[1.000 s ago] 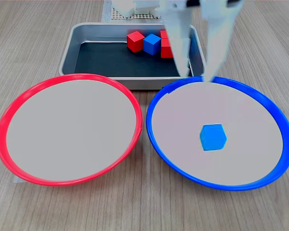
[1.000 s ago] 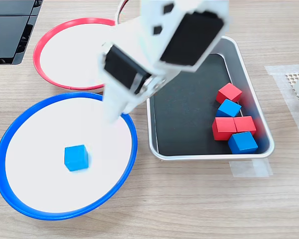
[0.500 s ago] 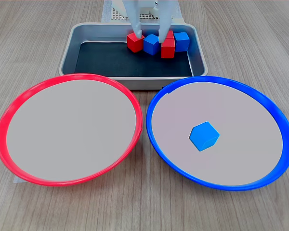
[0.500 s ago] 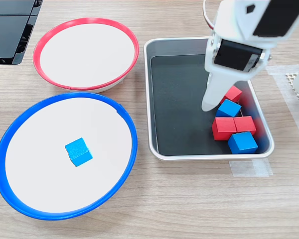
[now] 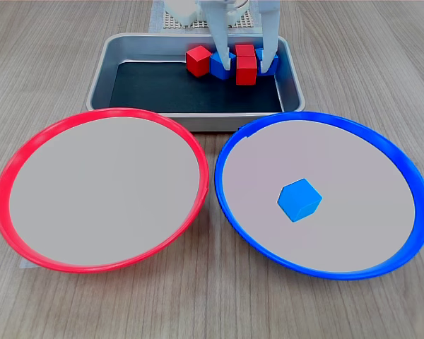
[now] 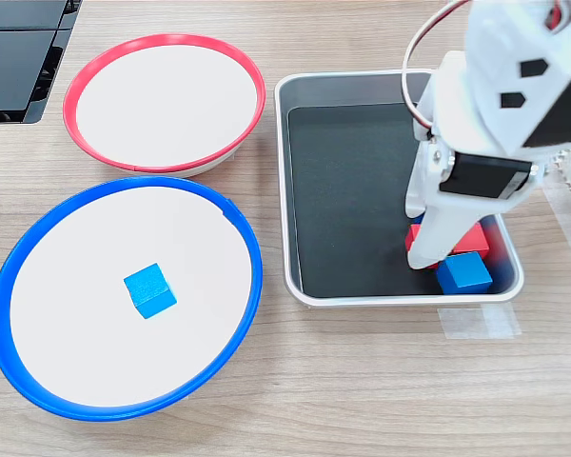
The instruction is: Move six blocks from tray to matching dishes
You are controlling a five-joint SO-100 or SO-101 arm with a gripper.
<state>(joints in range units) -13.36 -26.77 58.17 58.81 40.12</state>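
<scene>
Blue-rimmed dish [image 5: 318, 194] sits nearest in the first exterior view, on that view's right, w/ 1 blue block [image 5: 299, 200] on its pale centre; same block [image 6: 150, 290] shows in the second exterior view too. Red-rimmed dish [image 5: 102, 187] lies just beside it on the first exterior view's left, nothing on it. 2 dishes total, rims nearly touching.

Behind both, the silver tray [image 5: 102, 74] w/ black floor holds the rest of the blocks, bunched at its far right corner in the first exterior view: 3 red visible there, one red block [image 5: 197, 60] standing a bit apart, plus 2 blue partly hidden behind the fingers. Second exterior view shows only 1 blue block [image 6: 464, 272] in the tray clearly, the others covered by the arm.

White gripper [image 5: 246, 60] is down inside the tray, fingers spread wide, straddling the stacked red pair [image 5: 246, 62]; gripping nothing.
</scene>
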